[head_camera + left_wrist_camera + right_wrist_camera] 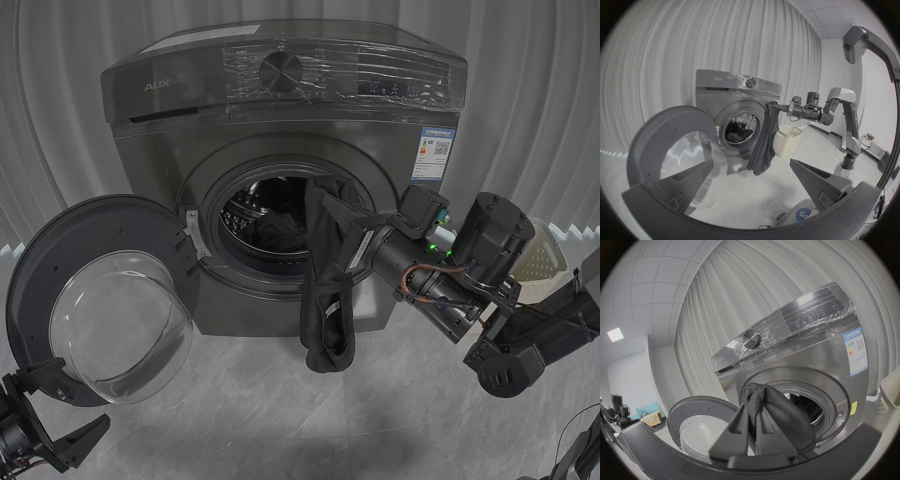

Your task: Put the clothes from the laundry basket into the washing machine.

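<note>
A black garment [325, 275] hangs limp before the grey washing machine's [275, 125] open mouth. More dark clothes [275, 232] lie inside, and the cream laundry basket [545, 262] stands beside it.

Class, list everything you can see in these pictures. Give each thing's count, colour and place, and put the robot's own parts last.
washing machine: one, dark grey, centre, in front of the curtain
door: one, dark rim with clear glass, swung open to the robot's left
garment: one, black, hanging before the drum mouth
clothes: dark heap, count unclear, inside the drum
laundry basket: one, cream, on the floor right of the machine
curtain: one, pale grey, behind the machine
right tool: one, black, shut on the garment at the drum mouth
left tool: one, black, open, low near the door
</note>
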Controlling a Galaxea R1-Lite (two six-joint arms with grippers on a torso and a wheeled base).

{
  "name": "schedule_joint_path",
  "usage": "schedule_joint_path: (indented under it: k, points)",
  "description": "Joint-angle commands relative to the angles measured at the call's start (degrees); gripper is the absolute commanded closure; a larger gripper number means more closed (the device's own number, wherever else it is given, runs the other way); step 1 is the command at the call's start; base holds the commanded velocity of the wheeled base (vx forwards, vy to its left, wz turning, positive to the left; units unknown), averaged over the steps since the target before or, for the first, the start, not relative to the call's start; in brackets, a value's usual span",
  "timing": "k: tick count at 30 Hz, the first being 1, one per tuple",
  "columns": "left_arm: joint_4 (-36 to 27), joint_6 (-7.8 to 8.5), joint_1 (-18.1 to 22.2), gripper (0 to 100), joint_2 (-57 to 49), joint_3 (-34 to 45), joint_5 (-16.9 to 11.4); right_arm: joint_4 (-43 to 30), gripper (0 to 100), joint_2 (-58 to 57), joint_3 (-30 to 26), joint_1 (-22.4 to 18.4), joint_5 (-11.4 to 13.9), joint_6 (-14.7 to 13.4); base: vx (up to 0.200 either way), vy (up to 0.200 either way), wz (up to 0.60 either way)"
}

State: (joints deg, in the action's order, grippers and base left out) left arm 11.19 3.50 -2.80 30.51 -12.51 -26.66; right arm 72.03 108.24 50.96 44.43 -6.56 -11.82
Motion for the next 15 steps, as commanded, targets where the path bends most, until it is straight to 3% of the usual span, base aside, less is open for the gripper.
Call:
schedule_joint_path:
  k: [1,5,8,12,15]
  points:
    - [6.39,-0.16,-8.18,0,15.63,-0.15,-0.15,-0.23,100,2.68,2.04,-0.4,-0.12,-0.3,0.0,0.0,0.0]
    - [12.8,0.02,-12.49,0,22.92,0.47,1.88,-0.23,100,3.64,2.48,-0.14,-0.12,-0.3,0.0,0.0,0.0]
    - [20.98,-0.42,-19.43,0,35.58,-0.94,6.09,-0.05,100,5.14,3.62,-0.14,-0.3,-0.3,0.0,0.0,0.0]
    - [29.59,-0.69,-22.07,0,43.4,-1.73,8.38,-0.14,100,5.67,3.97,-0.31,-1.35,-0.3,0.0,0.0,0.0]
    - [36.27,-2.0,-23.56,0,51.23,-2.87,10.4,-0.4,100,5.75,4.41,-0.49,-1.44,-0.3,0.0,0.0,0.0]
